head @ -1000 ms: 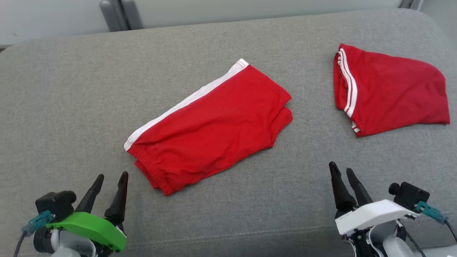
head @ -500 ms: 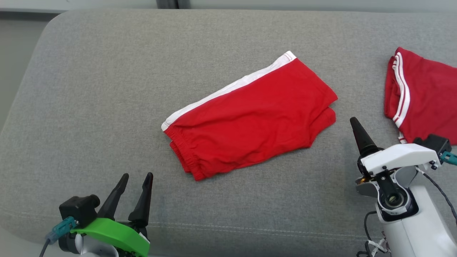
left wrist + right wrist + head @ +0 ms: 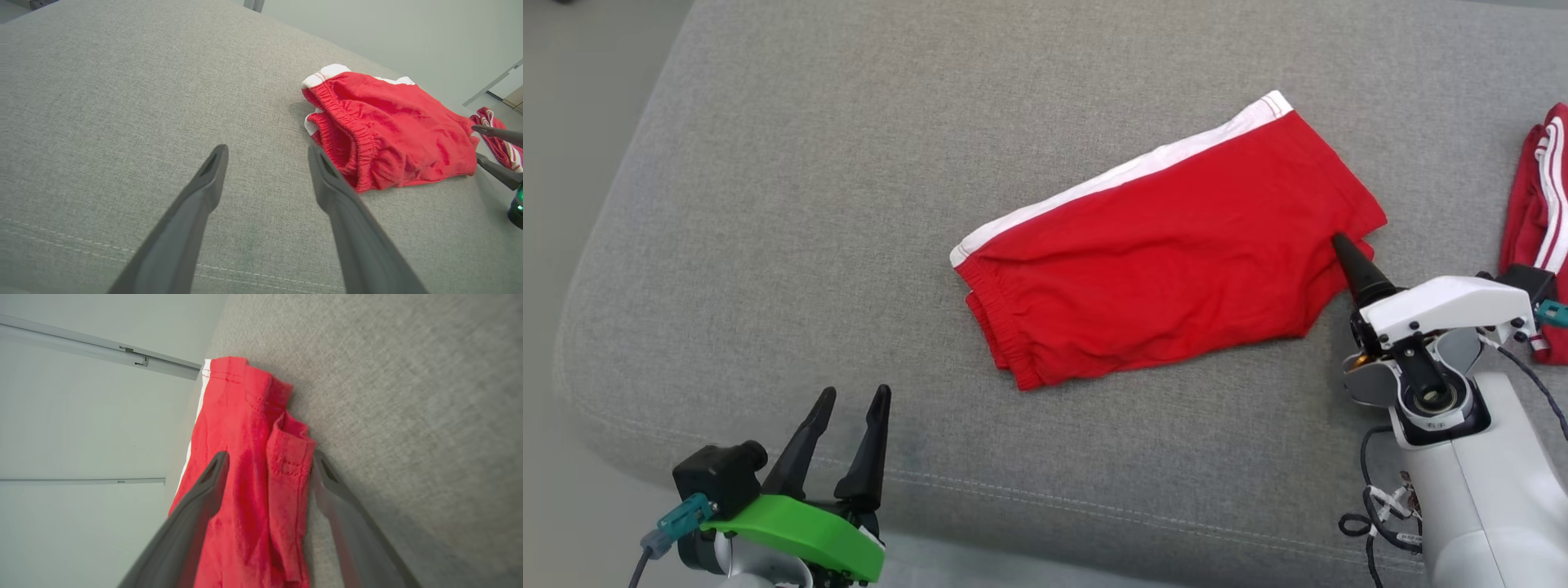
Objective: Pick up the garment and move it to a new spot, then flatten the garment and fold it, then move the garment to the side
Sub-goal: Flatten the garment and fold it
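The garment (image 3: 1168,245), red shorts with a white side stripe, lies folded flat on the grey cushion (image 3: 809,204). Its elastic waistband points toward my left gripper and its leg hems toward my right. My right gripper (image 3: 1339,245) is turned on its side at the leg-hem end. In the right wrist view it (image 3: 270,457) stands open, one finger over the red cloth (image 3: 245,457) and the other beside the hem, gripping nothing. My left gripper (image 3: 854,394) is open and empty near the cushion's front edge, well short of the waistband (image 3: 351,134).
A second red garment (image 3: 1539,188) with white stripes lies at the right edge, behind my right wrist. The cushion's front seam (image 3: 1094,506) runs along the bottom, and its rounded left end drops to pale floor (image 3: 572,163).
The head camera has swung left and down, shifting the whole picture. My right gripper has rolled onto its side and reached the shorts' leg hems. The left gripper stays open and idle.
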### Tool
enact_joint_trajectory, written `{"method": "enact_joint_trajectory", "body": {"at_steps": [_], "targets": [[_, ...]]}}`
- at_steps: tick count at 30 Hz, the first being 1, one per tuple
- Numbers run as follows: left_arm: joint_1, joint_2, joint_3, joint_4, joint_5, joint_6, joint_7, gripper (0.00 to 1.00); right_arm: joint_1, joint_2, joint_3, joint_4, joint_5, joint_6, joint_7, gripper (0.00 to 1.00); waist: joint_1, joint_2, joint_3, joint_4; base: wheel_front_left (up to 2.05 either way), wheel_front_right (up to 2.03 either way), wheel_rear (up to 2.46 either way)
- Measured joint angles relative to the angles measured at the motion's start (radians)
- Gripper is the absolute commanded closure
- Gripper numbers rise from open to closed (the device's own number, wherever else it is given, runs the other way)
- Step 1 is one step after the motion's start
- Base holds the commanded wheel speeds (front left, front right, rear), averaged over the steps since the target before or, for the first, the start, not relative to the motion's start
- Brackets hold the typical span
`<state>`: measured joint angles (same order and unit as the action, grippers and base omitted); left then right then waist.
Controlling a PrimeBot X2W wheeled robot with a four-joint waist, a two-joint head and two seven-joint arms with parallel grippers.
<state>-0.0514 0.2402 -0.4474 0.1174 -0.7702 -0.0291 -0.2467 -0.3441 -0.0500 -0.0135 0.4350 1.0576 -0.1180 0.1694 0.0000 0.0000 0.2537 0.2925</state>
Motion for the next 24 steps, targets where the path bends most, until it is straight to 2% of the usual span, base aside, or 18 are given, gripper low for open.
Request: {"method": "enact_joint_trajectory", "body": {"at_steps": [12, 13, 14, 15, 24], "targets": [[0.002, -0.016, 0.017, -0.006, 0.001, 0.003, -0.001, 0.00, -0.081, -0.007, -0.005, 0.070, -0.002, -0.006, -0.020, 0.00, 0.0000, 0.0000, 0.017, 0.022, 0.00, 0.00, 0.00], [0.002, -0.017, 0.017, -0.006, 0.001, 0.003, -0.001, 0.00, -0.086, -0.007, -0.005, 0.076, -0.004, -0.006, -0.026, 0.19, 0.0000, 0.0000, 0.018, 0.023, 0.00, 0.00, 0.00], [0.002, -0.018, 0.018, -0.007, 0.001, 0.003, -0.001, 0.00, -0.090, -0.008, -0.005, 0.082, -0.004, -0.006, -0.029, 0.65, 0.0000, 0.0000, 0.019, 0.023, 0.00, 0.00, 0.00], [0.002, -0.020, 0.018, -0.007, 0.001, 0.003, -0.002, 0.00, -0.097, -0.009, -0.005, 0.088, -0.006, -0.006, -0.030, 0.98, 0.0000, 0.0000, 0.020, 0.024, 0.00, 0.00, 0.00], [0.003, -0.037, 0.027, -0.007, 0.002, 0.003, -0.002, 0.00, -0.125, -0.013, 0.012, 0.128, -0.022, -0.007, -0.047, 1.00, 0.0000, 0.0000, 0.026, 0.030, 0.00, 0.00, 0.00]]}}
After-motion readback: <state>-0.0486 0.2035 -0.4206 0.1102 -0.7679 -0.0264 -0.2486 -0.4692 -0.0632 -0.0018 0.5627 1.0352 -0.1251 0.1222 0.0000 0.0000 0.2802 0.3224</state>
